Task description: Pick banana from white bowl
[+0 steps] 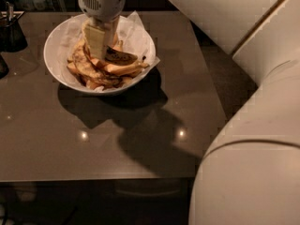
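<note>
The white bowl (55, 65), lined with crumpled white paper, stands at the back left of the dark table. It holds a pile of several bananas. The banana (120, 56), dark and heavily speckled, lies on top of the pile at its right side. My gripper (99, 40) comes straight down over the bowl. Its tip is above the bananas, right beside the speckled one on its left. The gripper hides the back middle of the pile.
A small dark container (11, 31) stands at the table's far left edge, with another dark object (2, 65) in front of it. My large white arm (255, 125) fills the right side. The brown table (93, 139) stretches toward the front.
</note>
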